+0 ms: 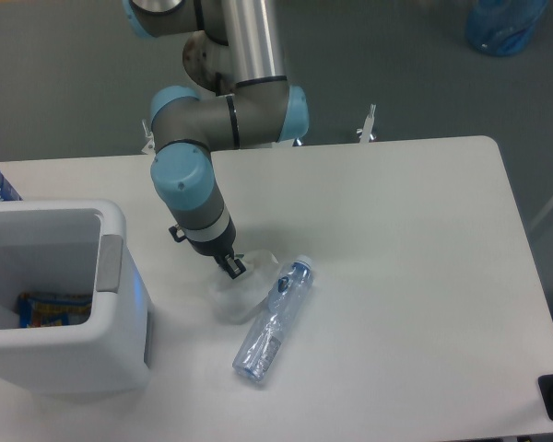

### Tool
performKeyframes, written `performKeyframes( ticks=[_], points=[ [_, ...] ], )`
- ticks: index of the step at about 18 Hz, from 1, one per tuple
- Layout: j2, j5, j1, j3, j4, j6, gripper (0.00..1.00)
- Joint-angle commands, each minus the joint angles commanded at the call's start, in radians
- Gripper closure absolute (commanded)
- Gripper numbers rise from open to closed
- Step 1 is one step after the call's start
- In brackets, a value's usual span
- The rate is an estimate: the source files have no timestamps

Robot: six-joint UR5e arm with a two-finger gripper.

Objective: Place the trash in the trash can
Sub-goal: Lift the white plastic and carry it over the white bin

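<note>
Gripper (pixel 232 267) is down at the crumpled clear plastic bag (pixel 242 287) on the white table (pixel 415 239); open or closed, cannot tell; crushed clear plastic bottle (pixel 275 321) lies just beside the bag; white boxy plastic trash can (pixel 83 345) stands at the left, colourful packaging (pixel 53 308) inside.

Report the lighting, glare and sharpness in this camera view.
Fixed camera: soft, even light, faint shadows; the clear plastic bag nearly blends into the white table; mild sheen on the crushed bottle; overall slightly soft focus, so the gripper fingertips are unclear.
</note>
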Motion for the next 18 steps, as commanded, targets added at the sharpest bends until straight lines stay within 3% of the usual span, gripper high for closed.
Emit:
performKeyframes(
  ticks=[3, 7, 15, 18],
  points=[
    [0.052, -0.135, 0.043, 0.015, -0.003, -0.067, 1.0],
    [0.112, -0.19, 0.083, 0.034, 0.0, -0.169, 1.0],
    [0.132, -0.399, 0.215, 0.251, 0.003, -0.485, 1.0],
    [0.149, -0.463, 0.236, 0.291, 0.011, -0.6, 1.0]
  ],
)
